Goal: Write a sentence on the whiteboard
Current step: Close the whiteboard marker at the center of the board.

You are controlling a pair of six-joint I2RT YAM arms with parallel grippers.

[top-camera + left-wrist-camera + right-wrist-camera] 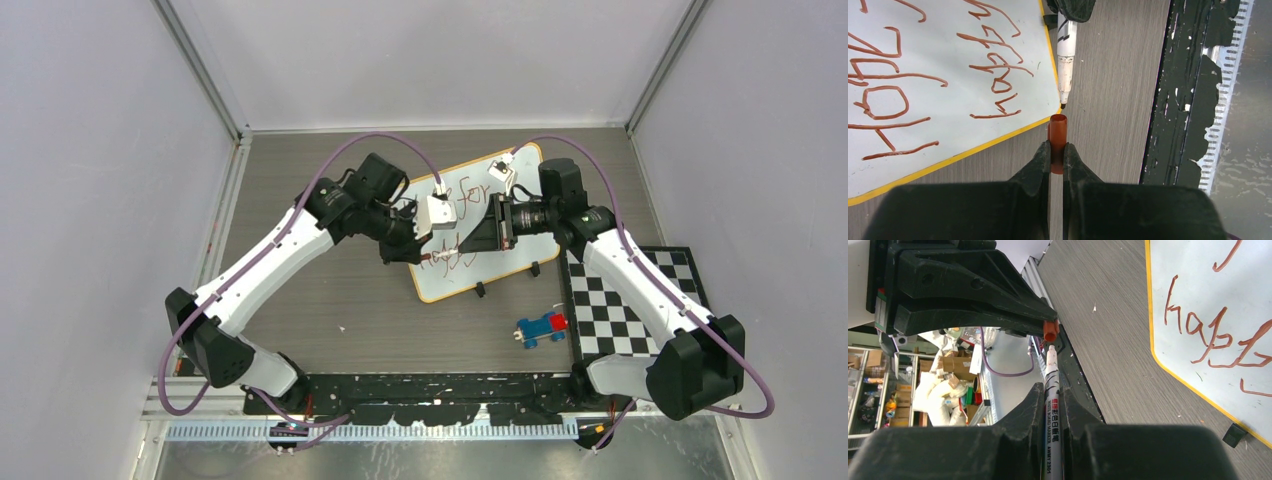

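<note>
The whiteboard (530,245) lies tilted on the table, with the sentence (450,258) in reddish-brown letters on it. In the left wrist view, my left gripper (1057,150) is shut on a reddish-brown marker cap (1058,130), just off the board's yellow-rimmed corner (998,140). The marker (1066,60) points its tip at the cap's open end, a small gap apart. In the right wrist view, my right gripper (1051,390) is shut on the white marker (1051,370), facing the cap (1050,330). From above, the left gripper (410,248) and right gripper (468,242) meet nose to nose over the board's near-left part.
A blue and red toy (541,328) lies near the board's front right. A black-and-white checkered mat (640,300) covers the right side. Two black clips (481,290) sit on the board's near edge. A black rail (440,385) runs along the table front.
</note>
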